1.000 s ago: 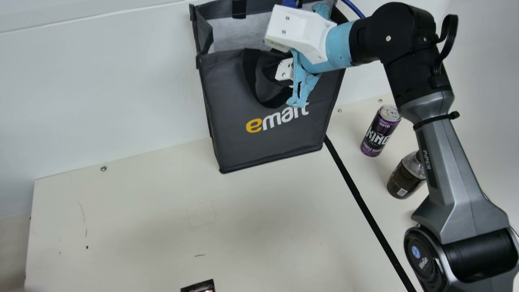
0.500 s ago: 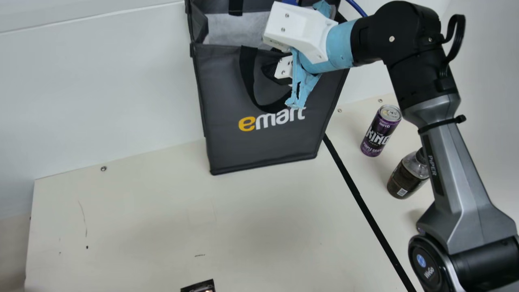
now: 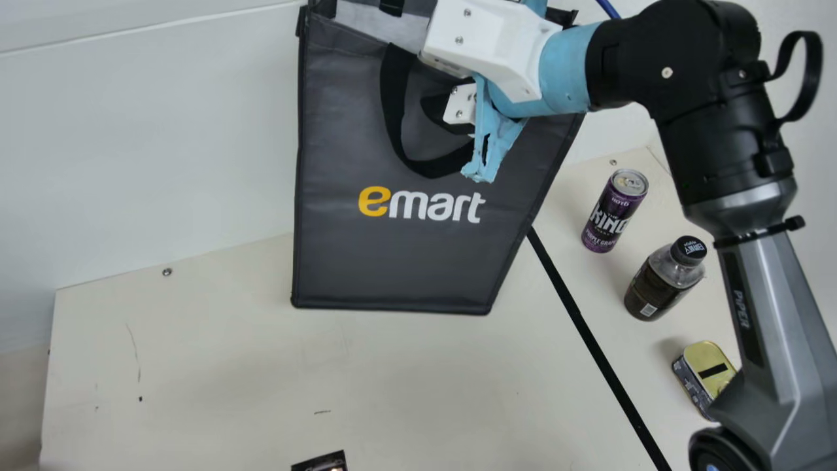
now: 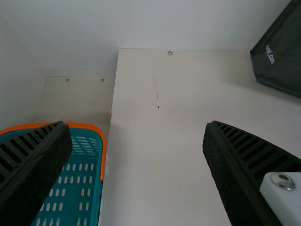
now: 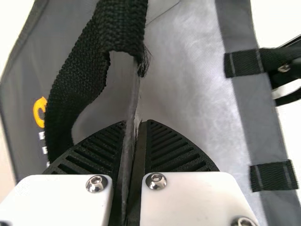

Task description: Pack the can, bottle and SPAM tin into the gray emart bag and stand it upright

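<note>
Main view: the right pincer (image 3: 437, 108) grips the gray emart bag (image 3: 392, 261); can (image 3: 613, 212), bottle (image 3: 656, 288) and SPAM tin (image 3: 707, 360) stand on the bench (image 3: 196, 360), right of it. Left wrist view: left pincer (image 4: 136, 127) wide, near a basket (image 4: 89, 126). Right wrist view: bag wall between closed fingers (image 5: 176, 150).

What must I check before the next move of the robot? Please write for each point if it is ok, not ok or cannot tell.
1. Right tool grips the gray emart bag by its rim: ok.
2. Bag mouth is open, pale lining visible: ok.
3. Bag base rests flat on the table: cannot tell.
4. Left tool is open and empty: ok.
5. Purple can and dark-capped bottle stand upright, outside the bag: ok for picking, not packed.
6. SPAM tin has free space from the right arm: cannot tell; the arm partly covers it in the main view.
</note>
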You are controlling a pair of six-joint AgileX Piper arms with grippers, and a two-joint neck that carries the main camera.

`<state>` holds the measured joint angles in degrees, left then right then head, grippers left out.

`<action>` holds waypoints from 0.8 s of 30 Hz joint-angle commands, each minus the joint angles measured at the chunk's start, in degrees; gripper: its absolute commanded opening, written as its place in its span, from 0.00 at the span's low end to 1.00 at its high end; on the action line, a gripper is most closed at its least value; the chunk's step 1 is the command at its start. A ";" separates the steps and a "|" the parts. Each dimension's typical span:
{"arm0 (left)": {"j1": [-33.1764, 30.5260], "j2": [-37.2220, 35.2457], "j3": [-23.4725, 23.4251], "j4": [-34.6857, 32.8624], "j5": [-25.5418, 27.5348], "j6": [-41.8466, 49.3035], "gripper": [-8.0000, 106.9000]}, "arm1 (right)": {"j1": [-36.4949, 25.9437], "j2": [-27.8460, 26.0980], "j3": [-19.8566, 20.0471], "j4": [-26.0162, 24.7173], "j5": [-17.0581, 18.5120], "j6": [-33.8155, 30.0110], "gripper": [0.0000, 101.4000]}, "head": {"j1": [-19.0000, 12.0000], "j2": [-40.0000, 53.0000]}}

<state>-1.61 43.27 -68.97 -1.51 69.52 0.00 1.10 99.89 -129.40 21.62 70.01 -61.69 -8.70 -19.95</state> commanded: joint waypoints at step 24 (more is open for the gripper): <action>0.00 0.00 0.00 0.00 0.00 0.00 0.85 | 4.75 -13.04 7.14 -5.22 -0.11 2.13 0.00 | -1.30 -0.05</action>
<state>-1.61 43.27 -68.97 -1.51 69.52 0.00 5.77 87.23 -122.62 16.60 69.94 -59.59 -8.70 -19.86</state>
